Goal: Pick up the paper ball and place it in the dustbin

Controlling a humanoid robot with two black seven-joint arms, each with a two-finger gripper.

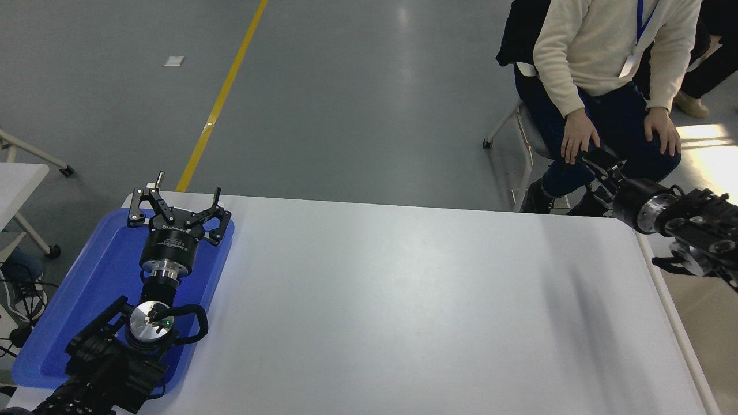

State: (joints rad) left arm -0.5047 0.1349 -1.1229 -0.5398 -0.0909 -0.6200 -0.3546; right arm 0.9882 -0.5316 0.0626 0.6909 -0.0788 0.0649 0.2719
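Observation:
The paper ball is not visible anywhere in the head view. The dustbin (714, 346) stands against the table's right edge, showing its white rim and pale beige inside. My right gripper (594, 159) reaches out past the table's far right corner, beyond the dustbin's far end and close to a seated person's knee. It is dark against dark trousers, so I cannot tell how it stands or whether it holds anything. My left gripper (176, 196) is open and empty, parked over the blue tray (69, 311) at the lower left.
A person in a cream sweater (605, 52) sits on a chair at the far right, hands on knees, one hand (578, 135) just above my right gripper. The white table (403, 300) fills the middle. Another table's corner (17, 178) is at the left edge.

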